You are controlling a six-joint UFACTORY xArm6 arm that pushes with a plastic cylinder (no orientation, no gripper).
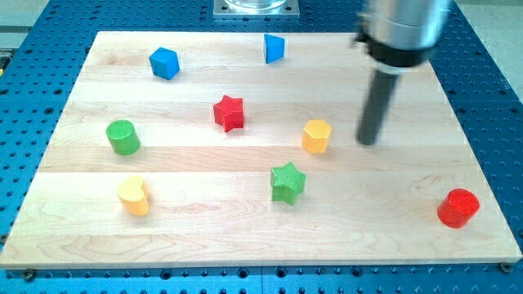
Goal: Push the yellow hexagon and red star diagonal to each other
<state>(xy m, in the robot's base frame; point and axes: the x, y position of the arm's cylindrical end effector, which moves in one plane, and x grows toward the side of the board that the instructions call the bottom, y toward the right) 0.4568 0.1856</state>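
Note:
The yellow hexagon [316, 135] sits near the middle of the wooden board [204, 237]. The red star [229, 113] lies to its left and slightly higher, a clear gap between them. My tip [368, 142] rests on the board just right of the yellow hexagon, a short gap away and not touching it. The rod rises from there toward the view's top right.
A green star [287, 181] lies below the yellow hexagon. A green cylinder [122, 136] and a yellow heart [133, 195] are at the left. A blue cube [164, 62] and a blue block [274, 48] are at the top. A red cylinder [457, 207] is at the bottom right.

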